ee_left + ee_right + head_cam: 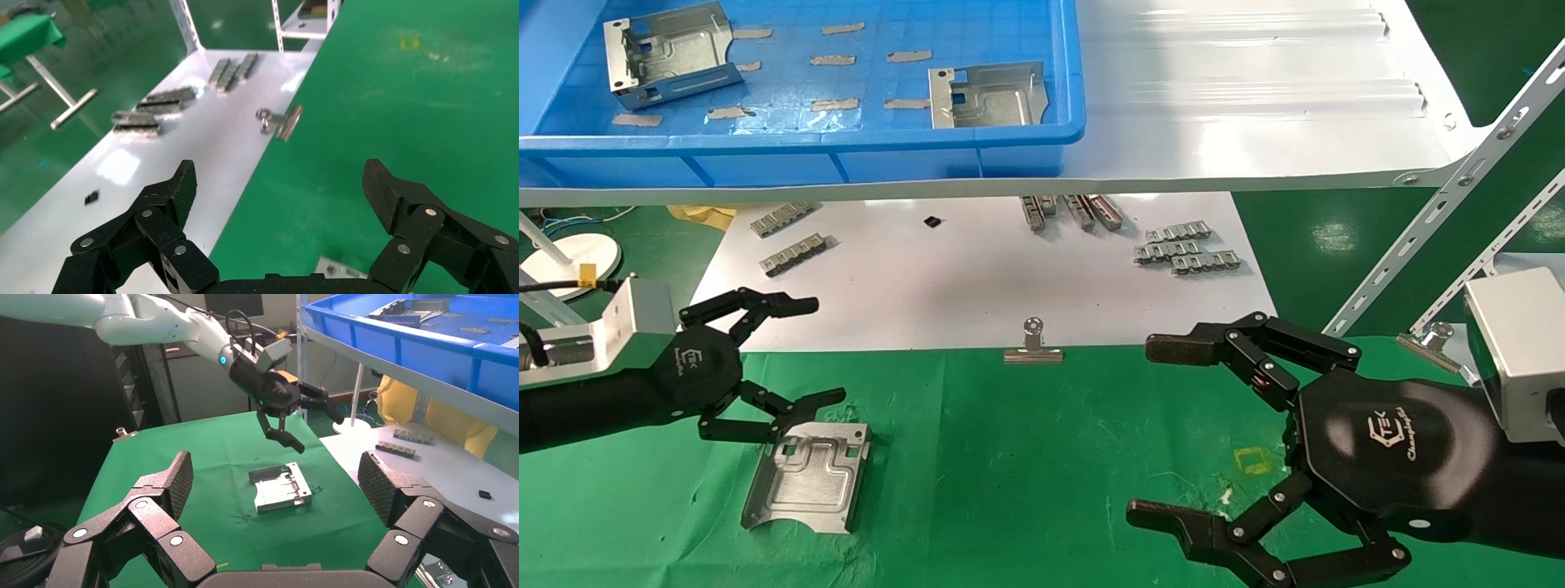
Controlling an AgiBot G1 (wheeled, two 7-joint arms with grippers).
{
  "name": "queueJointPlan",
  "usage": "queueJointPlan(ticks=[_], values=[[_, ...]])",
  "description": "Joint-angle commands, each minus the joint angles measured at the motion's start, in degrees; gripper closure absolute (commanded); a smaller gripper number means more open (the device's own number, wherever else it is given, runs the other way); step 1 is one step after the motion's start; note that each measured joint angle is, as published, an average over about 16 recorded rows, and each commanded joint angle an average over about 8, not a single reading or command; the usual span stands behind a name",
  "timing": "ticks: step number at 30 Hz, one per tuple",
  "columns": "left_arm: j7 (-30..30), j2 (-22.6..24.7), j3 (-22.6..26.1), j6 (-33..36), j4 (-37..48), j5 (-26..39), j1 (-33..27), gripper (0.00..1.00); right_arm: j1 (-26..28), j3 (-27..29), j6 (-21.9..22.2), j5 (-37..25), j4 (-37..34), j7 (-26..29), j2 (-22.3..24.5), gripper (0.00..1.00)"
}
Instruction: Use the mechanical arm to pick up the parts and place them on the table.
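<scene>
One silver part [805,474] lies flat on the green table [1026,457], also seen in the right wrist view [283,489]. My left gripper [825,351] hovers well above that part's far edge, open, with nothing between its fingers; the left wrist view [278,184] shows only a corner of the part [333,267] below the palm. Two more parts [670,53] [985,96] rest in the blue bin [1026,143] on the white shelf. My right gripper [1144,431] stands open and empty over the table's right side [274,478], facing the left gripper [315,430].
A silver binder clip [1032,347] holds the cloth's far edge, another [1430,339] sits at the right. Grey clip strips [1185,249] [793,253] lie on the white sheet [944,278]. The shelf [1238,98] overhangs it, with slanted perforated struts [1442,196] at right.
</scene>
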Motion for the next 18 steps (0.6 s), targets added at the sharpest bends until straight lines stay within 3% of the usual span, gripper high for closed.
queueJointPlan(ticks=[1,18], values=[[-1.62,-0.40,-0.79,-0.20,-2.29,-0.48,0.97,0.00,0.00,0.00,0.00,0.00,0.00,0.00,0.00,0.00],[-15.46,-3.87,-7.59,-1.95,-21.95,-4.61,9.24,0.00,0.00,0.00,0.00,0.00,0.00,0.00,0.00,0.00]])
